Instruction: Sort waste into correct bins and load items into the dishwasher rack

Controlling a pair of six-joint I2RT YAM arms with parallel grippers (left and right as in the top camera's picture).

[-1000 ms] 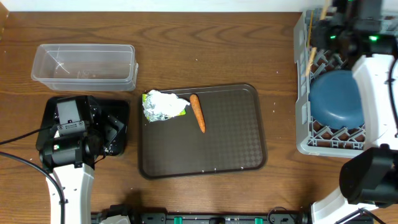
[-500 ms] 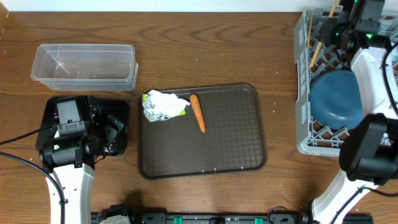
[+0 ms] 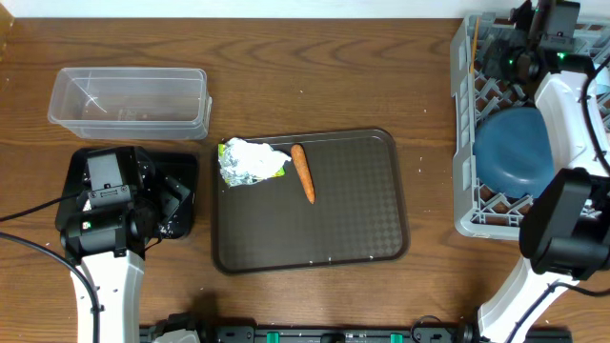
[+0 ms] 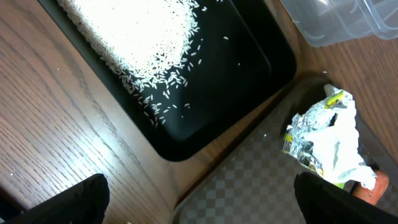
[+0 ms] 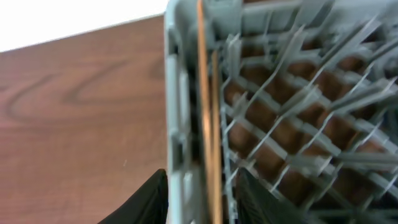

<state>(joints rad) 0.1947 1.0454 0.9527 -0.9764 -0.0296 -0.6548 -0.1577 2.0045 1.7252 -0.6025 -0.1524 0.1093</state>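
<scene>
Overhead, chopsticks (image 3: 474, 59) now against rack (image 3: 464, 191) wall, right gripper (image 5: 200, 177) loosened.

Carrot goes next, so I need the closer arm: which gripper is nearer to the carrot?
Left. The left gripper is over the black tray, beside the brown tray holding the carrot. The right gripper is far across the table, over the dishwasher rack.

No print can be read anywhere; the wrapper (image 4: 326, 140) has a yellow-green label, its lettering illegible.
</scene>
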